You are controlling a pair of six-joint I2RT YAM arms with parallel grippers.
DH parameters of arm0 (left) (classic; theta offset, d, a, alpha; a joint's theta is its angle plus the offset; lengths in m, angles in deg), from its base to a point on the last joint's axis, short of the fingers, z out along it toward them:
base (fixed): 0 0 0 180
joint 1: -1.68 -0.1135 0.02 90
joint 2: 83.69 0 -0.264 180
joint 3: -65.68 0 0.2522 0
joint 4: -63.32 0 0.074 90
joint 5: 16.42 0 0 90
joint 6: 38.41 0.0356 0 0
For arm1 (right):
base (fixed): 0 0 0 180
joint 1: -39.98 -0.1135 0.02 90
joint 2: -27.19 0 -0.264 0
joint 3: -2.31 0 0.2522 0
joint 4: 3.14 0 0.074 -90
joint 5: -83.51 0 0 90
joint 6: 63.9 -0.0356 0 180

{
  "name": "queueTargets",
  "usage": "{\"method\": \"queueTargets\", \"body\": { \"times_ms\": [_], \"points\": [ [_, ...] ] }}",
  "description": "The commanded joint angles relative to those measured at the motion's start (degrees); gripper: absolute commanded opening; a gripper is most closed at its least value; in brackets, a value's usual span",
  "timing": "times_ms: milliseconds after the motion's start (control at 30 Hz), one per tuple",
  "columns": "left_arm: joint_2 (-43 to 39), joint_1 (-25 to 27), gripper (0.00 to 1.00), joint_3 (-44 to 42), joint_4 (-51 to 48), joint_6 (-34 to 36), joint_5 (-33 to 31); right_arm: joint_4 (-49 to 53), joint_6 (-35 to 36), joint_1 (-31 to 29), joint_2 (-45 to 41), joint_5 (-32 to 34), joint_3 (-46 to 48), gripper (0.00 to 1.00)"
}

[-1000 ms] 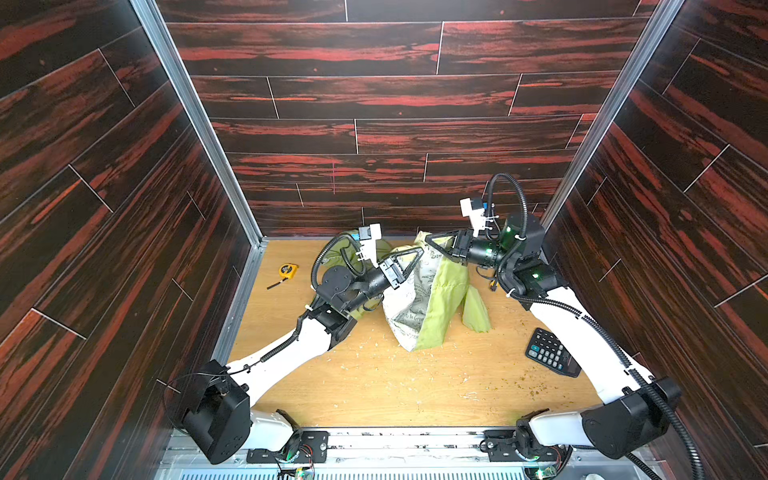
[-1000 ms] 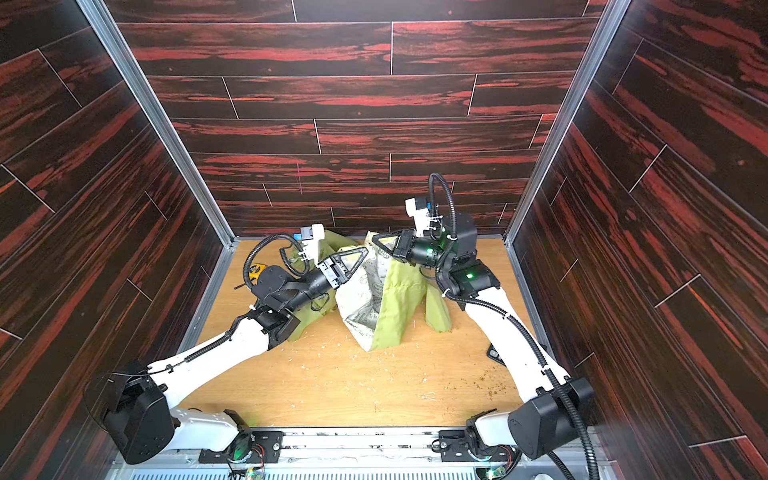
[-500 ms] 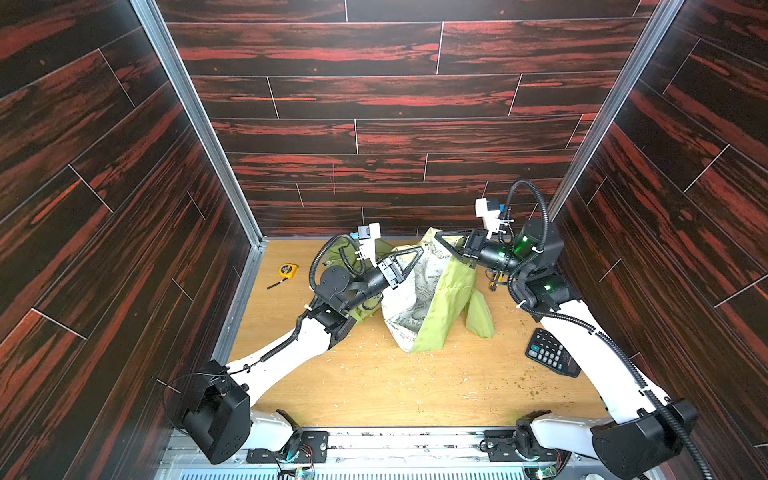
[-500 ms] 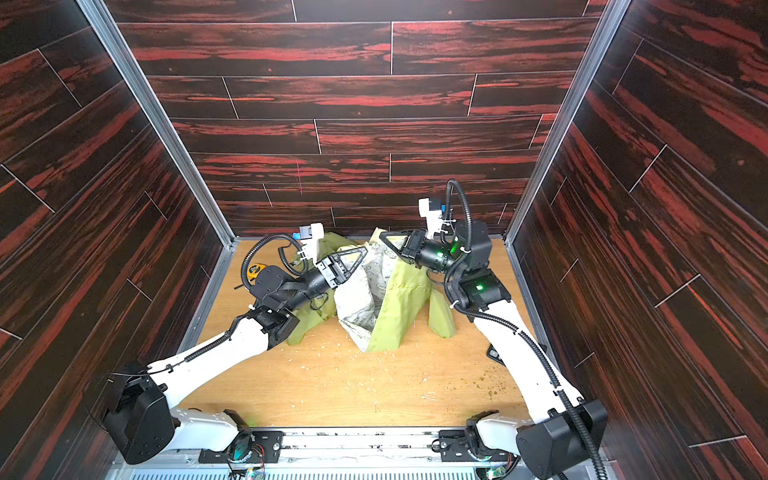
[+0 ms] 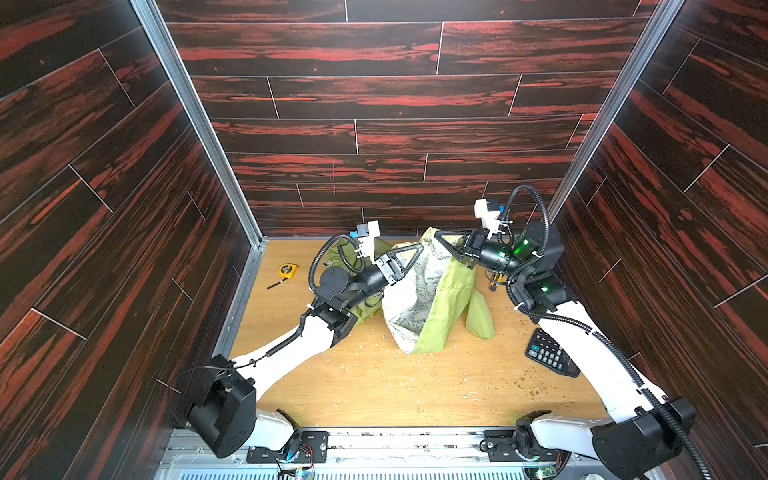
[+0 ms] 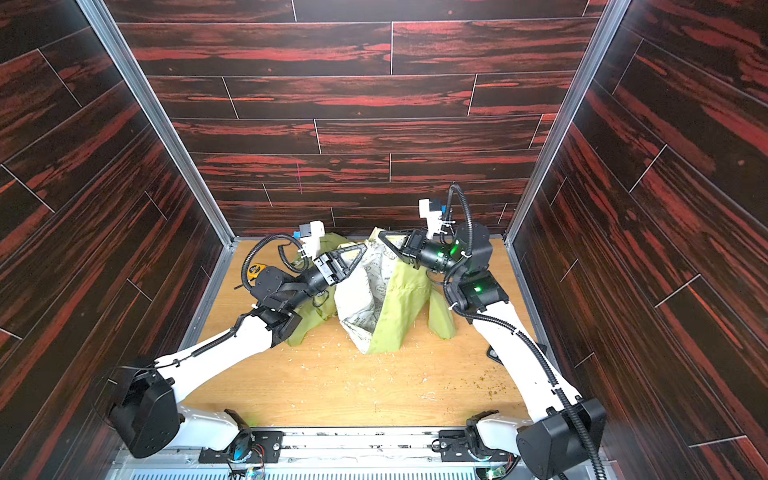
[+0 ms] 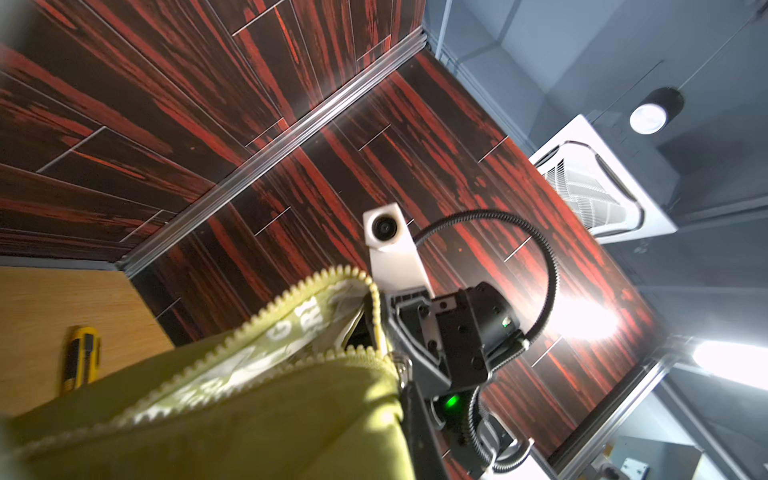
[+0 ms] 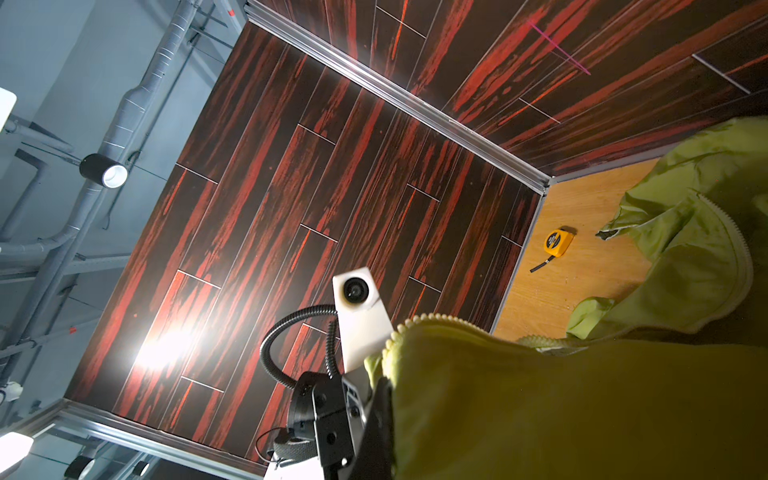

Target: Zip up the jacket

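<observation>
Your jacket (image 5: 440,299) hangs over the far half of the table (image 5: 374,386), unzipped, lining showing. Above it, left gripper (image 5: 419,249) and right gripper (image 5: 437,235) clamp its toothed edges. Looks like alignment; next you'll need to mate the zipper ends.

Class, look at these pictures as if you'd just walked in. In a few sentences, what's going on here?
Two robot arms are handling a green jacket over a wooden table. The left arm's fingers and the right arm's fingers are each shut on its top edge, holding it up between them while its lower part rests on the table. The whitish lining shows and the zipper teeth are apart, so it is not zipped yet.
</observation>
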Motion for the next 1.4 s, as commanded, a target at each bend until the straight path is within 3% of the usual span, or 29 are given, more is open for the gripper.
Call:
{"method": "queueTargets", "body": {
  "times_ms": [0,100,600,1367],
  "points": [
    [2.71,-0.66,0.00,2.69,11.47,-9.26,1.19,-4.81,-2.20,0.16,-1.62,-0.74,0.76,0.00],
    [4.95,-0.65,0.00,4.55,13.56,-12.73,3.09,-5.93,-3.17,0.16,-1.99,-0.62,1.29,0.00],
    [4.16,-0.73,0.00,4.12,13.21,-12.98,3.45,-6.69,-4.36,0.12,-3.17,3.09,1.52,0.00],
    [5.13,-0.61,0.00,5.52,12.98,-13.68,4.59,-9.72,-7.31,-0.02,-0.23,0.94,0.33,0.00]
  ]
}}
